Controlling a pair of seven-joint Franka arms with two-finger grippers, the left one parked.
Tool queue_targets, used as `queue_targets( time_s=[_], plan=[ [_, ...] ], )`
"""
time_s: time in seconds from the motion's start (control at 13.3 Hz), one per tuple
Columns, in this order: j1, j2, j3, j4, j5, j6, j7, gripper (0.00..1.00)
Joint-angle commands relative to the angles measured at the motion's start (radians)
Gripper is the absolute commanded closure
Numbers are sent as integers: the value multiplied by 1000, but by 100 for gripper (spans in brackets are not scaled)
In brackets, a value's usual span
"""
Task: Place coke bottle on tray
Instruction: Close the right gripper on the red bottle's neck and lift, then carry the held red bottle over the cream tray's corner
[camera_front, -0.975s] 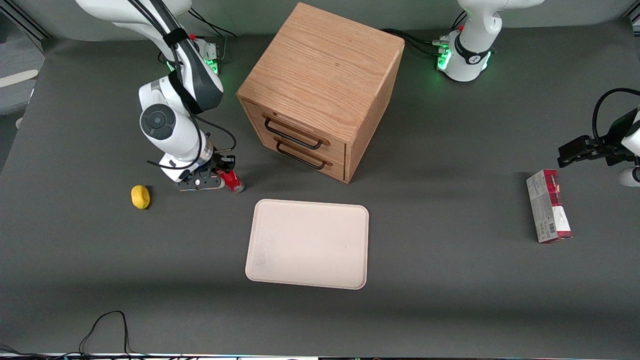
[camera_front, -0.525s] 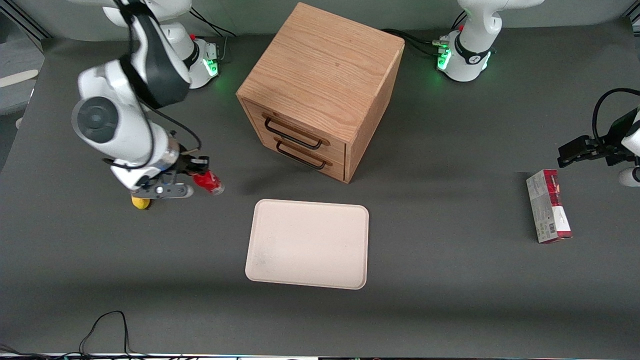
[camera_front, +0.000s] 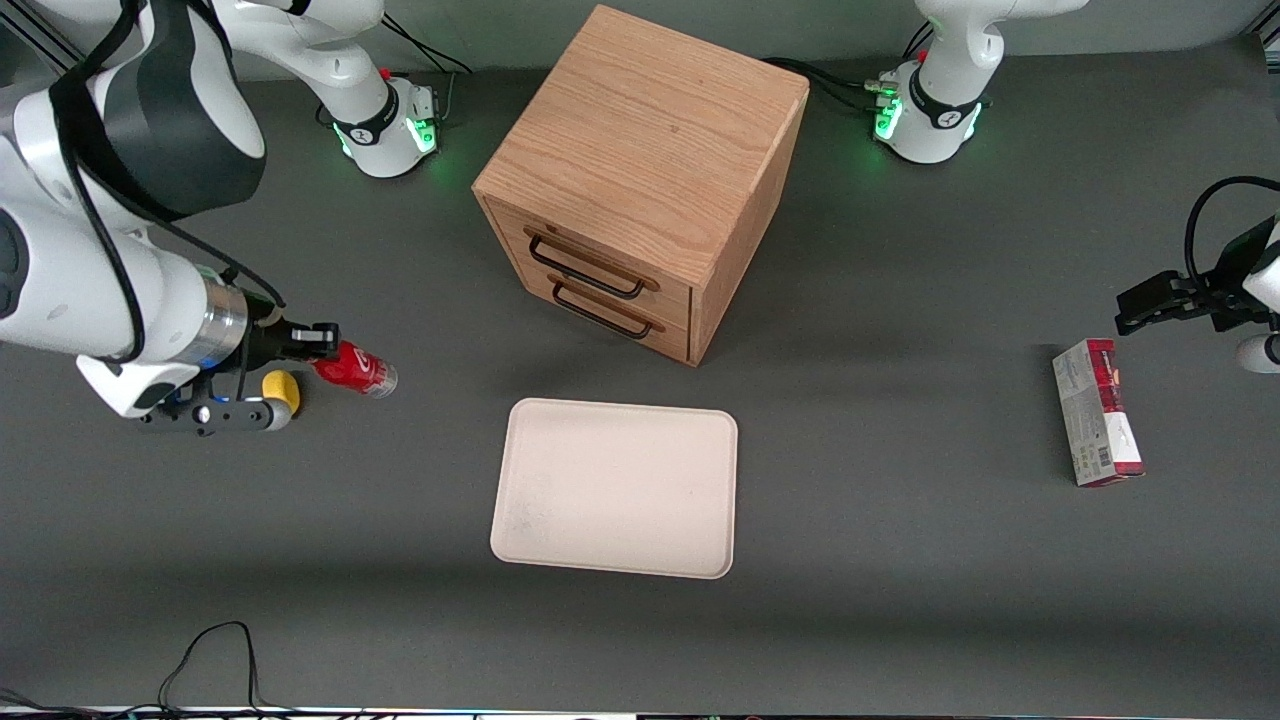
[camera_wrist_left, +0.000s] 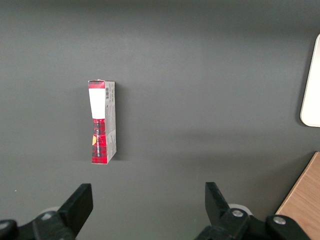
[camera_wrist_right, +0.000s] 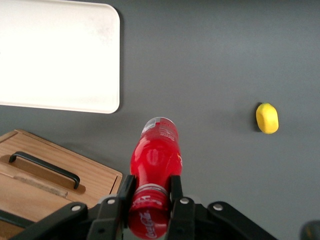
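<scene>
My right gripper (camera_front: 318, 355) (camera_wrist_right: 150, 187) is shut on the cap end of the small red coke bottle (camera_front: 357, 371) (camera_wrist_right: 155, 155). It holds the bottle up in the air, hanging nearly upright, with its clear base pointing down. The cream tray (camera_front: 616, 486) (camera_wrist_right: 55, 55) lies flat on the table, nearer the front camera than the wooden cabinet. The bottle hangs well off the tray, toward the working arm's end of the table.
A yellow lemon-like object (camera_front: 281, 389) (camera_wrist_right: 267, 118) lies on the table under the gripper. The wooden two-drawer cabinet (camera_front: 640, 180) (camera_wrist_right: 45, 175) stands mid-table. A red-and-white carton (camera_front: 1096, 411) (camera_wrist_left: 102, 121) lies toward the parked arm's end.
The right arm has lifted the bottle off the table and swung it sideways toward its own end of the table, away from the cabinet. The bottle has stayed near upright.
</scene>
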Motion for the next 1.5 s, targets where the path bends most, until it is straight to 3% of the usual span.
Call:
queue_targets(
  time_s=[0.0,0.22,0.67,0.97,1.43],
  plan=[
    [2,54,1,87,-5,-41,-16,100],
    [13,185,18,191,-3,8,43,100],
    [126,437,22,239,-10,494,405,100],
    [137,479,24,245,-14,539,407,100],
    [155,503,22,238,-80,513,404,100]
  ],
)
